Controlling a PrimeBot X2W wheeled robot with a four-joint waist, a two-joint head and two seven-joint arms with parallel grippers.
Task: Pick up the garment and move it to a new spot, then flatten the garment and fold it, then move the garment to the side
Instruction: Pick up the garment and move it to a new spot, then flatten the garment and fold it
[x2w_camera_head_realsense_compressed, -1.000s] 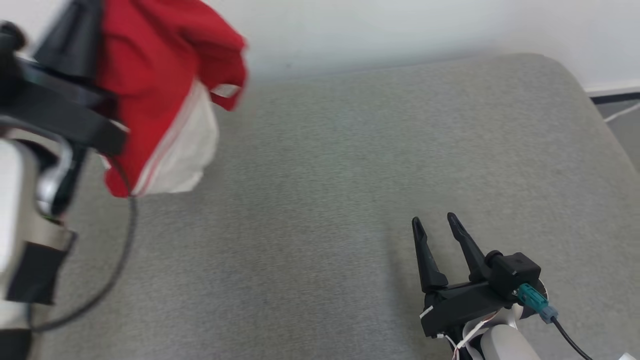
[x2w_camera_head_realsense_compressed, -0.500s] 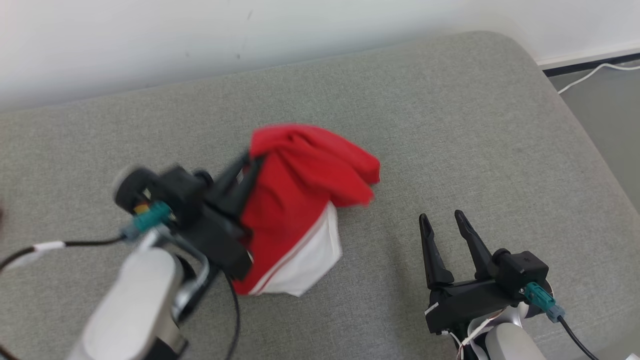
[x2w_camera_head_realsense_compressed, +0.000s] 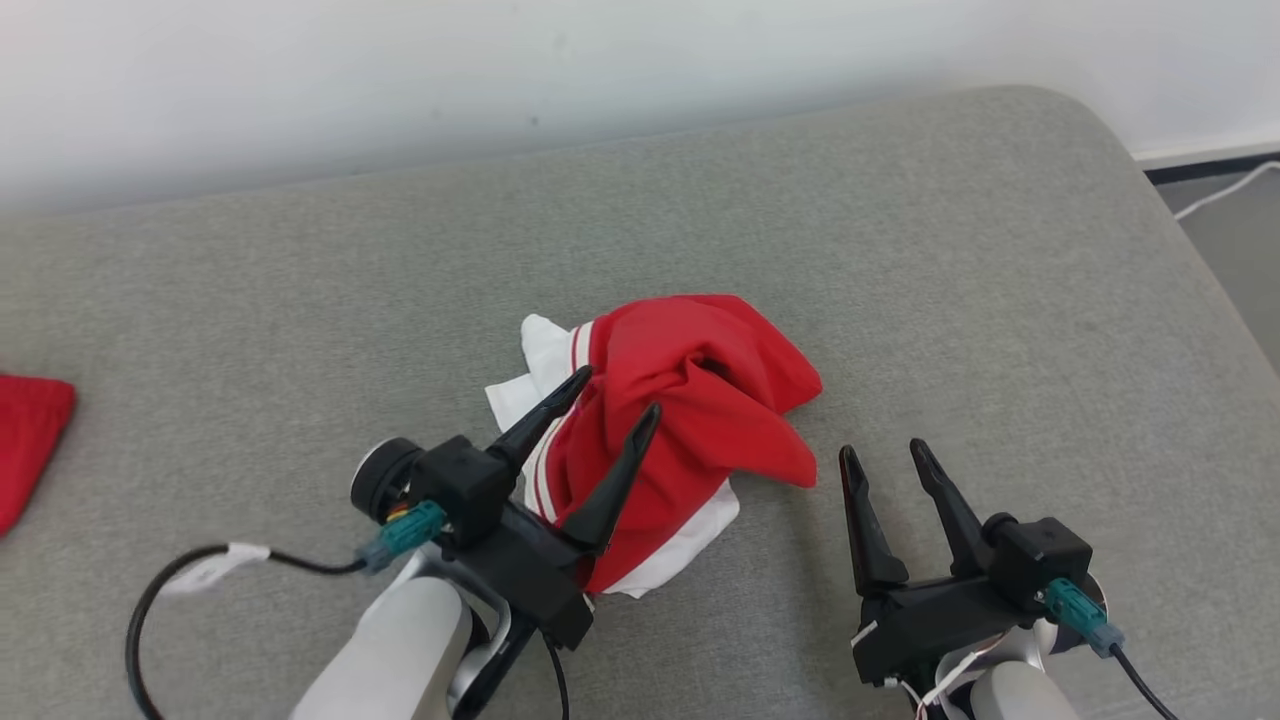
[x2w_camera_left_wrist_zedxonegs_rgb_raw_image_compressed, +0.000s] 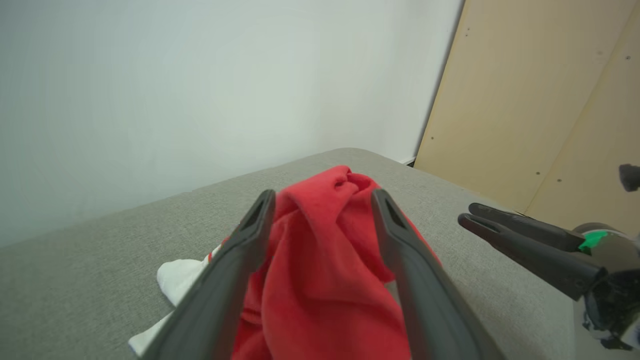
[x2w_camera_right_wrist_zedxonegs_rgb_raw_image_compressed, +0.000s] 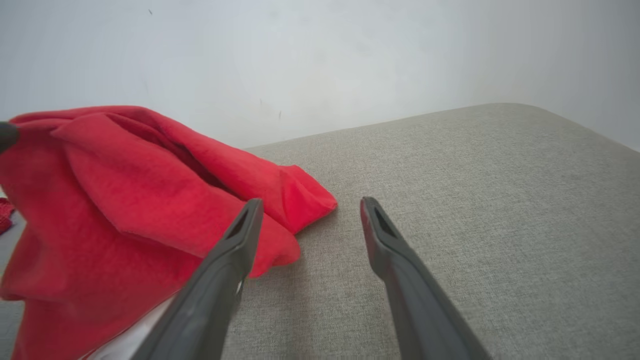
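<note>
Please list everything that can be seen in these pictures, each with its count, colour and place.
garment: one, red and white, crumpled mid-cushion
cushion: one, grey, under the garment
second cloth: one, red, far left on the cushion
wall: one, white, behind the cushion
panel: one, light brown, beside the wall
cable: one, white, on the floor at right
left gripper: one, dark, open, fingers either side of the garment
right gripper: one, dark, open, right of the garment

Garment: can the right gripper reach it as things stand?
Probably yes. The right gripper is open just beside the garment, at its near red corner, with bare grey cushion between them. The left gripper straddles the other side, clear of that corner.
</note>
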